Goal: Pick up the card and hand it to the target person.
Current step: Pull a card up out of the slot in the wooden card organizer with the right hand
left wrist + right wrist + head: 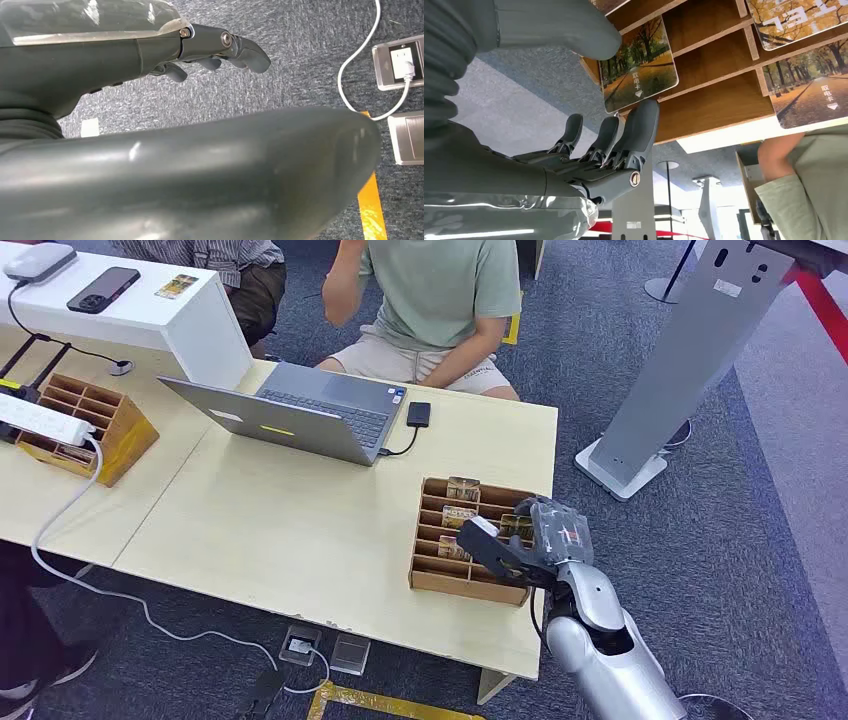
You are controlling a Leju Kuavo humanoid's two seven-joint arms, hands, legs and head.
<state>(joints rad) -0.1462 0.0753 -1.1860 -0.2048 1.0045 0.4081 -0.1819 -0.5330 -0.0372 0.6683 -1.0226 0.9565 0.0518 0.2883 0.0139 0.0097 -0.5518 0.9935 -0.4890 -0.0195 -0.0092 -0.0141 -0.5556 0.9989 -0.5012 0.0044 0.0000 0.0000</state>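
At lower right of the head frame I have the right robot hand (515, 545) open beside 1 card (639, 65) at the wooden rack (440, 575) on the worktop (300, 530), and a thin grip could drop it before reaching the seated person (440, 300).

We note a pale cream tabletop (300, 530) on a mottled blue-grey carpet (740, 540). The card rack (430, 575) is brown wood; a second brown rack (120, 425) sits far left. The card (640, 65) shows an autumn avenue, orange-yellow leaves over dark trunks, with small white characters. Right hand (520, 545): dark grey fingers, silver arm. Left hand (220, 50): dark grey. Laptop (300, 415) silver-grey with a yellow strip on its lid. The seated person (440, 300) wears a sage-green shirt and beige shorts. White cable (90, 580); yellow floor tape (380, 702).
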